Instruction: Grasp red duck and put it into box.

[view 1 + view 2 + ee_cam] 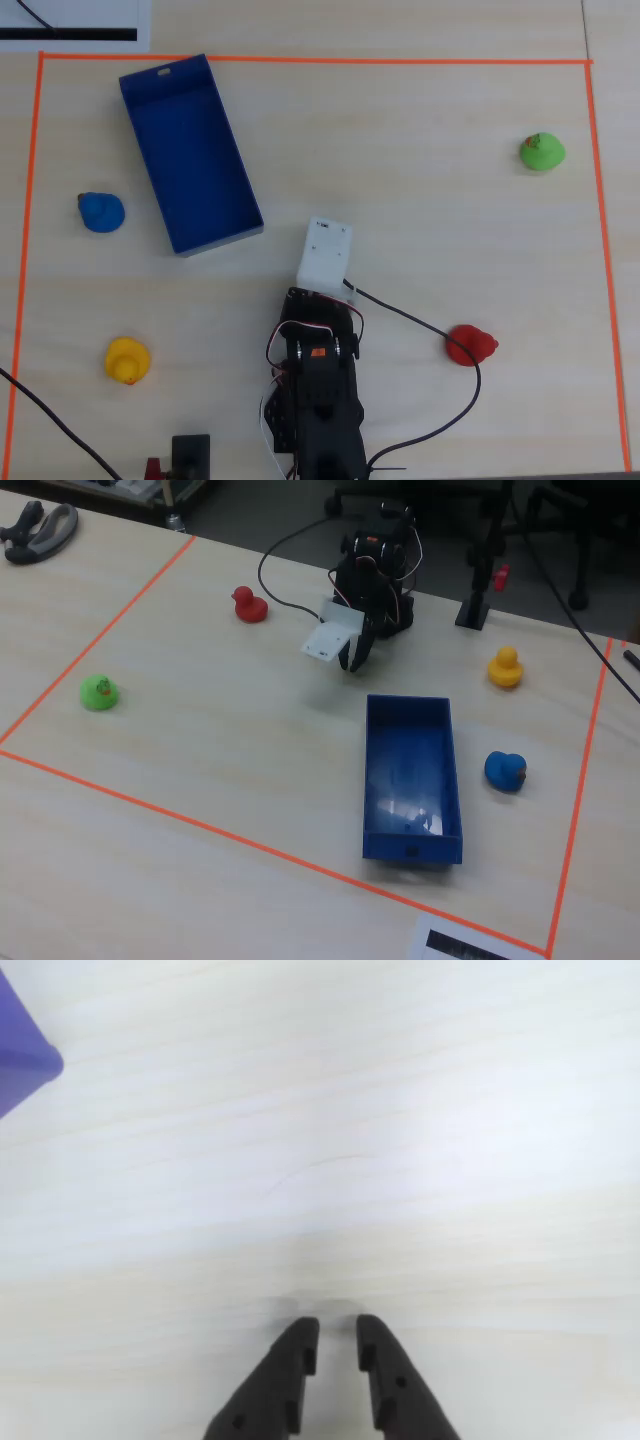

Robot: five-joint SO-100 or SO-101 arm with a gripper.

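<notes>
Overhead view: pale wood table [420, 200] edged with orange tape [300, 60]; box [190, 155] lies upper left, used as landmark. Black arm [318, 400] sits below-right of box, with white wrist camera block [325, 252] just off box's lower-right corner. Hand [338, 1338] hangs over bare table, fingers slightly apart, holding nothing. Red duck [470, 345] on table, well right and below box. Green duck [541, 151] far right; blue duck [100, 211] just left; yellow duck [127, 360] below-left.

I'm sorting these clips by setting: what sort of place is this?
Probably an office or lab test bench: a wooden table with an orange tape border, office chair bases behind, and toy ducks laid out.
</notes>
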